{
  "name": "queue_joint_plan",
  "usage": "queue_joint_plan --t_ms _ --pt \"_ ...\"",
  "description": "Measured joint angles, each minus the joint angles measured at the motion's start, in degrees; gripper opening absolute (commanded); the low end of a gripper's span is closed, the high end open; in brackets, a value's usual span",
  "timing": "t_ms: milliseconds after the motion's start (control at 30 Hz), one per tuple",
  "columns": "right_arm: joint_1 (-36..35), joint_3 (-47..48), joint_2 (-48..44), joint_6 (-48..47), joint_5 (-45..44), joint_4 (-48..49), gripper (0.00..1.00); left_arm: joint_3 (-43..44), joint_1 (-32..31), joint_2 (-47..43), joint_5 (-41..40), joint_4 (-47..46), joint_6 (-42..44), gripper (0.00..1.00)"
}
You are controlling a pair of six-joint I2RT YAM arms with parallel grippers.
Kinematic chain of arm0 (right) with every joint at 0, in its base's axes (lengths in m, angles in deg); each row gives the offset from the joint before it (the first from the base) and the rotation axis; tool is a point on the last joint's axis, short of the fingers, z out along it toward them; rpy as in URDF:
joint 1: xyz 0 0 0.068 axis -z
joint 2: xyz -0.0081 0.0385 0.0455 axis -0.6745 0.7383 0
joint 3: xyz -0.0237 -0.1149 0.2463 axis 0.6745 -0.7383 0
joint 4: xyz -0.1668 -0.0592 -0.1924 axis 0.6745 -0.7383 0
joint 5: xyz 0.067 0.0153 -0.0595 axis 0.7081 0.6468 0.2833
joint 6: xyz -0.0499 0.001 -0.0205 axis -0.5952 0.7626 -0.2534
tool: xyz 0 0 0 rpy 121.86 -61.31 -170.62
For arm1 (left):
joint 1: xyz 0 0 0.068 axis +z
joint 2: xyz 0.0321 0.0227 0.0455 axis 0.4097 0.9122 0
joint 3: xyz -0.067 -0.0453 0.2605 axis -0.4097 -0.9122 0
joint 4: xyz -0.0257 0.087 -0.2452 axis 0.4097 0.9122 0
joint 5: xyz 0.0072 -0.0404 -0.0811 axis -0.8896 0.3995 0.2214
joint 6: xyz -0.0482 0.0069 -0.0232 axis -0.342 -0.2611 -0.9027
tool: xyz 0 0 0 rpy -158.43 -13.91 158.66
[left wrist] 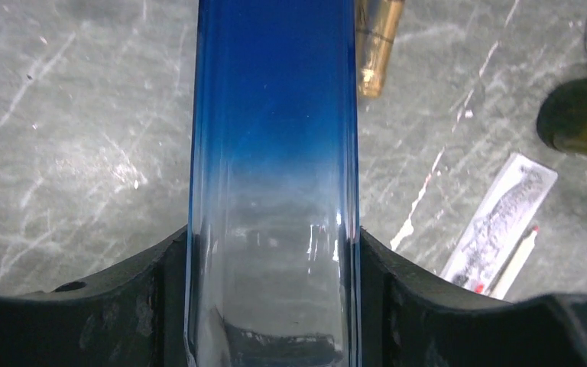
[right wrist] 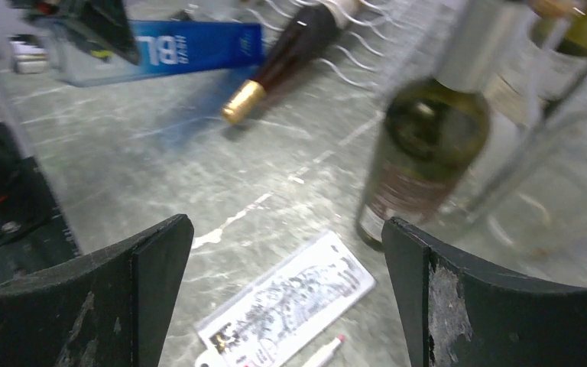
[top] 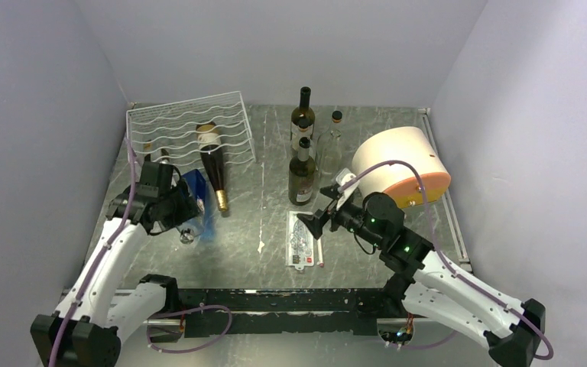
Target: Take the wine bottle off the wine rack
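Top external view: the dark wine bottle (top: 213, 162), gold-foiled neck, lies on the white wire rack (top: 187, 122), neck overhanging its front, while the left claw (left wrist: 274, 302) clamps a blue bottle (left wrist: 275, 115) nearby and the right claw (right wrist: 287, 298) gapes wide.

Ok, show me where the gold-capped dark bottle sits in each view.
Top external: the gold-capped dark bottle lies left of centre, base end on the wine rack, neck pointing down the picture.
Left wrist: only its gold cap, at the top edge, right of the blue bottle.
Right wrist: top centre, cap pointing lower left.
Shared landmark: the white printed card, in all three.
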Motion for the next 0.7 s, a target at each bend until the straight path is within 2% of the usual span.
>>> queue_joint_plan --t_ms 100,200,400,700 --pt "-1.6 0.3 0.6 -1.4 5.2 2.1 1.0 0.0 0.0 -2.1 2.2 2.5 0.0 0.26" --pt "-6.6 1.5 2.9 -3.9 8.2 4.4 1.0 0.0 0.0 -3.9 3.6 4.7 0.2 0.25" --pt "-18.8 7.2 15.7 -11.6 9.2 8.3 1.0 0.0 0.0 -7.8 6.1 9.1 1.7 0.23" --pt "-19.9 17.2 38.8 -23.1 14.7 13.2 1.0 0.2 0.0 -13.0 8.8 14.6 5.5 0.25"
